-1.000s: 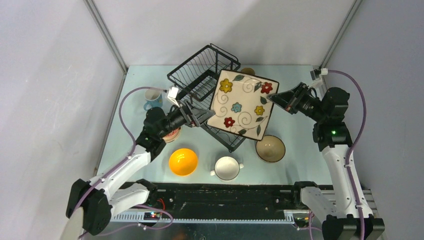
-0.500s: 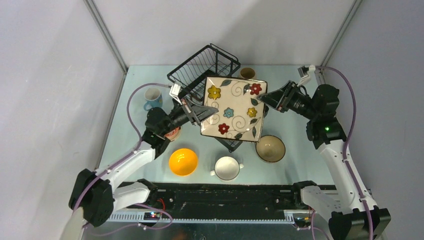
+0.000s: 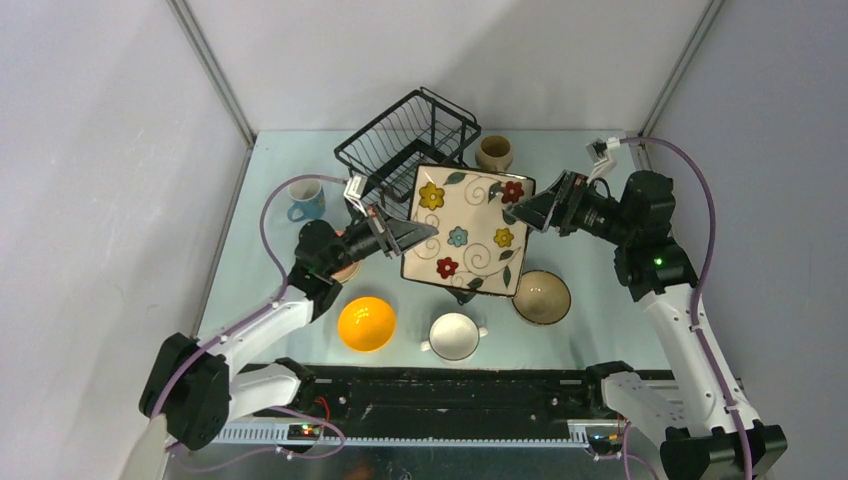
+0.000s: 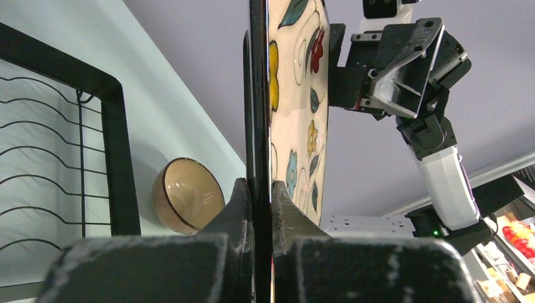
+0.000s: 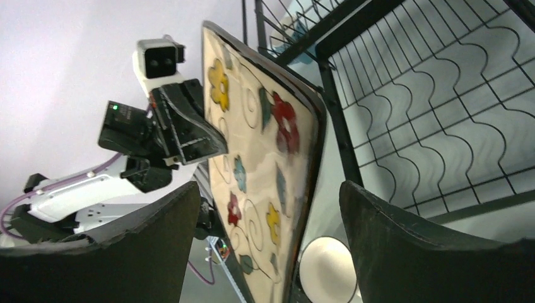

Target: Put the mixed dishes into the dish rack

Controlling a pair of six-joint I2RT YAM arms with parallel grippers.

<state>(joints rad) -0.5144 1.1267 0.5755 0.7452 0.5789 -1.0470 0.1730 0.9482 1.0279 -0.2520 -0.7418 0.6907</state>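
The square cream floral plate [image 3: 465, 235] hangs tilted over the near part of the black wire dish rack [image 3: 378, 122]. My left gripper [image 3: 420, 232] is shut on the plate's left edge. In the left wrist view, both fingers of the left gripper [image 4: 258, 189] press the plate's dark rim [image 4: 257, 95]. My right gripper [image 3: 520, 212] is open at the plate's right edge. In the right wrist view, that edge [image 5: 312, 164] stands between the spread fingers of the right gripper [image 5: 271, 208] without touching them.
A beige mug [image 3: 493, 152] stands behind the rack and a blue mug [image 3: 307, 200] at its left. Near the front lie an orange-yellow bowl [image 3: 366, 323], a white two-handled bowl [image 3: 455, 335] and a tan bowl [image 3: 541, 296]. A red-patterned bowl [image 3: 349, 270] peeks from under the left arm.
My left gripper closed on the plate's left edge. My right gripper then opened and let go of the right edge. The plate shifted a little left and toward the front.
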